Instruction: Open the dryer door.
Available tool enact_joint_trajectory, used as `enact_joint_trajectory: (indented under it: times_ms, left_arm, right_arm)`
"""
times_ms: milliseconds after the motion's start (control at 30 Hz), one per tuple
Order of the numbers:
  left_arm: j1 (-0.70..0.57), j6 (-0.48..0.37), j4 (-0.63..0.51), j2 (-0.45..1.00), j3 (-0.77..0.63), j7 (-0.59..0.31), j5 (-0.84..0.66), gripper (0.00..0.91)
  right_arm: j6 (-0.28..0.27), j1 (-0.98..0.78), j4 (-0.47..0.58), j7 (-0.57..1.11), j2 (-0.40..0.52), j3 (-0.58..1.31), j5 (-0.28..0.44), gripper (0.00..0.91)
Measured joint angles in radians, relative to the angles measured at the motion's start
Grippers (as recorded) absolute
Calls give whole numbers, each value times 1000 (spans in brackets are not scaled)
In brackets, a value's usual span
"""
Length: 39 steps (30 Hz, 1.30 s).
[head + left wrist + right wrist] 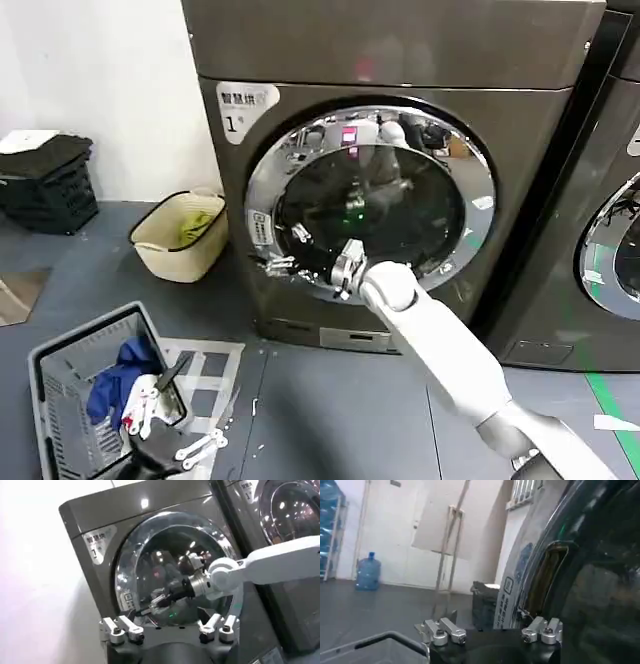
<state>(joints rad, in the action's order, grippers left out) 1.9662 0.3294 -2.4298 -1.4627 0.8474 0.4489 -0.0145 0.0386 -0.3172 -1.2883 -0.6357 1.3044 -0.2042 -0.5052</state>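
My right end effector [345, 268] is stretched out to the dryer door [370, 205], at the lower left of its chrome ring, close to the recessed handle pocket [547, 577] that my right wrist view shows in the rim. I cannot tell whether its fingers are released or clenched, nor whether they are hooked into that pocket or only resting beside it.

The door sits in the front of the grey-brown machine marked "1" [234, 124], which stands on the floor against the wall. It looks shut, the ring lying flush with the front panel.

My left end effector [185, 440] waits low by the grey laundry basket [60, 365] on the floor at my left, fingers spread and holding nothing, well apart from the door.

I judge the step in hand to be reaching for and seating in the handle. The next move calls for the fingers to catch behind the rim, then a pull outward that follows the arc of the hinge, which I take to be on the opposite side.
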Motion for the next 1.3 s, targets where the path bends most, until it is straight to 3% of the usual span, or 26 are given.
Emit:
enact_joint_trajectory:
  times_ms: [200, 633, 867, 1300]
  left_arm:
    - [-23, -10, 27, 14, 27, -2, -46, 907]
    - [-125, -55, 138, 111, 155, 18, -196, 907]
    - [-169, -81, 163, 162, 192, 26, -240, 907]
    - [-254, -94, 206, 261, 187, 29, -244, 907]
  right_arm:
    - [16, -21, -57, -48, -43, -5, -55, 907]
    - [154, -55, -114, -266, -146, -7, -144, 907]
    - [166, -67, -123, -431, -178, 16, -194, 907]
    - [203, -113, -181, -706, -252, 58, -222, 907]
